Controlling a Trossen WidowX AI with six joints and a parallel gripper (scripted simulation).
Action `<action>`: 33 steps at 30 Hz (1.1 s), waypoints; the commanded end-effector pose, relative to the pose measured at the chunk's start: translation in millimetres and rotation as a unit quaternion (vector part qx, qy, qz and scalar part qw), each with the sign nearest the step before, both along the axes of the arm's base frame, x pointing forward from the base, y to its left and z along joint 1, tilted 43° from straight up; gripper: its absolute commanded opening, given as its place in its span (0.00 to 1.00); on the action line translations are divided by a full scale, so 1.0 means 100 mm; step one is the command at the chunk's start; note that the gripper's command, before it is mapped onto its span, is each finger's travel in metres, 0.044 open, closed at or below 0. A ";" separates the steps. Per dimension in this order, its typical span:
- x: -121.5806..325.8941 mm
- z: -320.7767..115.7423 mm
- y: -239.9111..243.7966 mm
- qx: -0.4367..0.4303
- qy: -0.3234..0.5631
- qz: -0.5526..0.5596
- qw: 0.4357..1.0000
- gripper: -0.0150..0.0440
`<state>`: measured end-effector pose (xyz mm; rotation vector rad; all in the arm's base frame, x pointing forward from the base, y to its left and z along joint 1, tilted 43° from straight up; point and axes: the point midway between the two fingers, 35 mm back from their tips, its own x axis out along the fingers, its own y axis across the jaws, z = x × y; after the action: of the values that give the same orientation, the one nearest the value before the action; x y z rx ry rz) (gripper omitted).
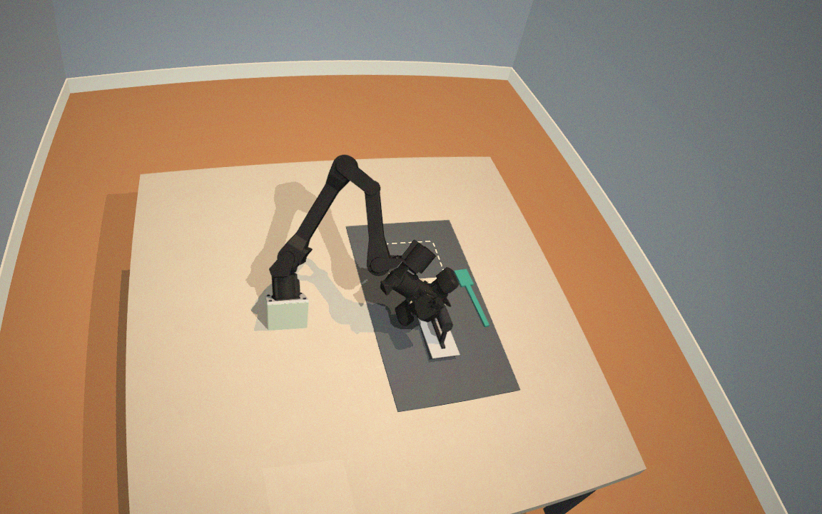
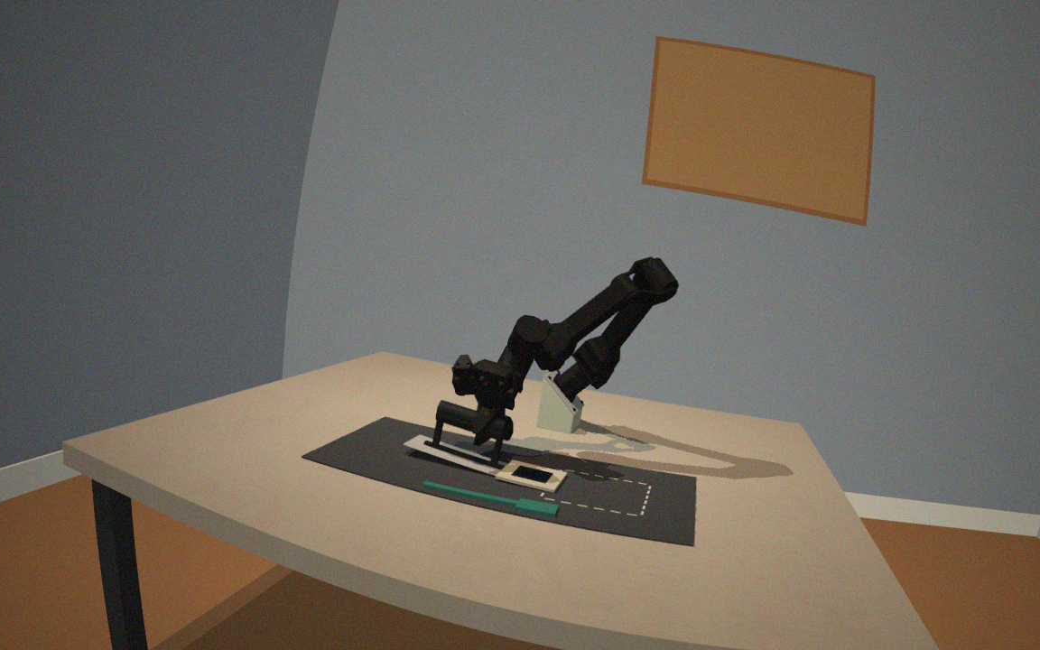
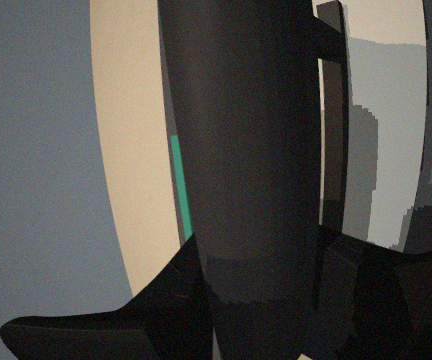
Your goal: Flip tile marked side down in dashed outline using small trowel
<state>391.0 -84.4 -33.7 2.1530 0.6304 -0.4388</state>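
Observation:
The trowel has a pale grey blade (image 1: 452, 351) (image 2: 414, 443) (image 3: 401, 150) and a black raised handle (image 2: 456, 416) (image 3: 246, 150). My gripper (image 2: 487, 430) is shut on that handle. The blade is low over the mat, slightly tilted with its far end raised, and its other end is at the tile's edge; I cannot tell whether it is under it. The cream tile (image 2: 533, 475) lies flat, dark mark up, mostly outside the dashed outline (image 1: 423, 241) (image 2: 646, 499) at its near end. The arm hides most of the tile in the top view.
A teal flat tool (image 1: 477, 305) (image 2: 475, 495) (image 3: 181, 185) lies along the dark mat's (image 1: 465, 383) (image 2: 673, 521) edge, beside the tile. The arm's pale green base (image 1: 287, 315) (image 2: 558, 410) stands on the table (image 1: 222, 396) (image 2: 750, 565) past the mat's other side.

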 end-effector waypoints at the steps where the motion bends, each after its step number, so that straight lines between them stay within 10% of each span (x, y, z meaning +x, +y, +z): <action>1: 0.02 0.06 0.05 0.000 -0.006 0.007 1.000 0.25; 33: 0.00 0.71 -0.04 0.052 -0.012 0.007 0.999 0.25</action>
<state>388.4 -89.9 21.5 2.2533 0.6847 -0.3944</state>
